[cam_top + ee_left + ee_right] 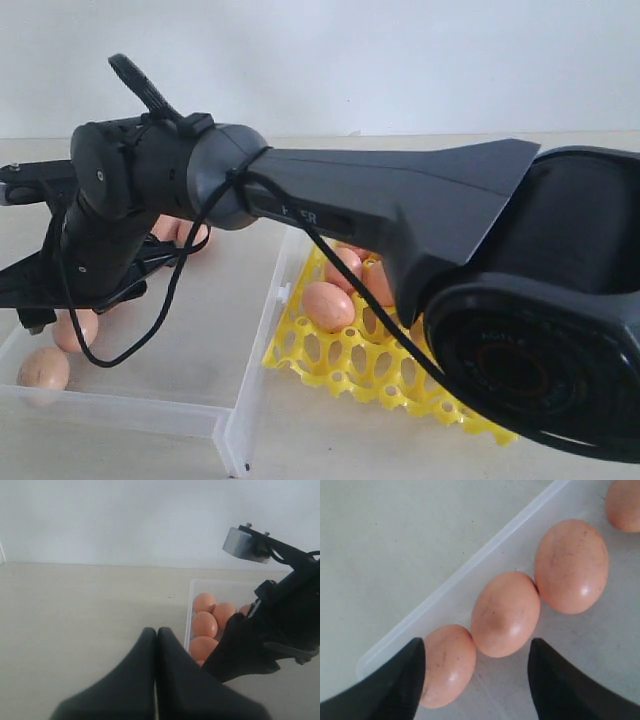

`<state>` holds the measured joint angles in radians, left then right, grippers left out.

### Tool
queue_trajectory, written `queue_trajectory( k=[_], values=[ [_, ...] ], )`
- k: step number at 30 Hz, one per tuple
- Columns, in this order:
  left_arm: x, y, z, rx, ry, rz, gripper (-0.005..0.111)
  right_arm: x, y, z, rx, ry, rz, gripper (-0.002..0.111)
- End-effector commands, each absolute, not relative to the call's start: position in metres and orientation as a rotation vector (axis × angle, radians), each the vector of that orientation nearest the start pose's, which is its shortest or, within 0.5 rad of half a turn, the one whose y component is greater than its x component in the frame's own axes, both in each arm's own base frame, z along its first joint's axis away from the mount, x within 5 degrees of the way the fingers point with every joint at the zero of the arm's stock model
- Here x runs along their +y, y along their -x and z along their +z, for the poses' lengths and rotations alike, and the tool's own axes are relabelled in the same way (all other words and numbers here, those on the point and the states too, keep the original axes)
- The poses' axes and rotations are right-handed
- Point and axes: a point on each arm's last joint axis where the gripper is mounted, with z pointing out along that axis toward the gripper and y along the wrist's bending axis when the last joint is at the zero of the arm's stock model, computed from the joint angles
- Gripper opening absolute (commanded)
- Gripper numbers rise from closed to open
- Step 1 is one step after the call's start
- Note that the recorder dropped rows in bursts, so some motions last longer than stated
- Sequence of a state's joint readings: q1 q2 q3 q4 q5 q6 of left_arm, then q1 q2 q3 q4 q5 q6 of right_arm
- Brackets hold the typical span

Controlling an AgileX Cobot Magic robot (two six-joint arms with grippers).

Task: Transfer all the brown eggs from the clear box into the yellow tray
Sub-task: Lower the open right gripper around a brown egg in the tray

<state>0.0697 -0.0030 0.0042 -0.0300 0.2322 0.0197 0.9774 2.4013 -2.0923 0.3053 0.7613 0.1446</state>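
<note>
My right gripper hangs open just above the clear box, its arm reaching across from the right. Three brown eggs lie in a row along the box wall below it. The end egg sits against one finger. The middle egg lies just beyond the gap, and the third is farther on. More eggs lie in the box. The yellow tray holds at least three eggs. My left gripper is shut and empty over bare table beside the box.
The tray stands right of the box, almost touching its side wall. The right arm's wrist and cable hide the box's middle and back. A pale wall closes the table's far edge. Beige tabletop spreads out beside the box.
</note>
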Motion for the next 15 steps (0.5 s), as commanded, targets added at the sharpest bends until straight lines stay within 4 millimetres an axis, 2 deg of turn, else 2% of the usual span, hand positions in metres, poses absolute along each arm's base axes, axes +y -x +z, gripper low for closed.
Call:
queue_trajectory(
  k=[1, 8, 15],
  values=[
    [0.003, -0.055, 0.192, 1.714, 0.067, 0.035, -0.004, 0.457, -0.286, 0.179, 2.508, 0.858, 0.776, 0.058],
    [0.003, -0.055, 0.192, 1.714, 0.067, 0.035, -0.004, 0.459, -0.290, 0.181, 2.467, 0.836, 0.790, 0.058],
    [0.003, -0.055, 0.192, 1.714, 0.067, 0.035, -0.004, 0.459, -0.290, 0.167, 2.502, 0.849, 0.767, 0.058]
  ],
)
